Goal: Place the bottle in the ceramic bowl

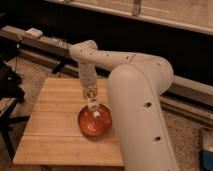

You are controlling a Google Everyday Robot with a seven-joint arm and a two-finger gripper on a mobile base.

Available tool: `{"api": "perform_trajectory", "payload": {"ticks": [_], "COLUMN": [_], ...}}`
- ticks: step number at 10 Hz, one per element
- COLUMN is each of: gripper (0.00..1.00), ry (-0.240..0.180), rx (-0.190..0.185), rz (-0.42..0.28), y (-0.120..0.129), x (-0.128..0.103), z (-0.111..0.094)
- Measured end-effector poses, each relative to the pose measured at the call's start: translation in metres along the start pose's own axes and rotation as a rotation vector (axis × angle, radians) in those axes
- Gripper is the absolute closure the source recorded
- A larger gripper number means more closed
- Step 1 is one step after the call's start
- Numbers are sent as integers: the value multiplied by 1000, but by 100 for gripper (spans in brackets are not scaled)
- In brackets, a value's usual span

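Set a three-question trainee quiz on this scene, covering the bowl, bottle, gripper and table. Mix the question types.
1. True or false: the bowl stands on the floor.
2. Where is the gripper? A) directly above the bowl B) off to the side of the table C) out of view
3. Fill in: the gripper is shut on the ____.
Key: 1 false, the bowl stands on the wooden table; 2 A; 3 bottle.

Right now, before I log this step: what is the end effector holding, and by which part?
The end effector, above the ceramic bowl, grips the bottle by its upper end.
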Motion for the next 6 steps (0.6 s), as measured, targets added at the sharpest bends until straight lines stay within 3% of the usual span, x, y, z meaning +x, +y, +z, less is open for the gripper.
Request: {"api": "perform_trajectory", "payload": {"ticks": [3, 6], "gripper": [94, 94], "ry": [12, -2], "rx": [-26, -46], "rz": [54, -1], "y": [-31, -18], "x": [33, 48], "z": [16, 11]}}
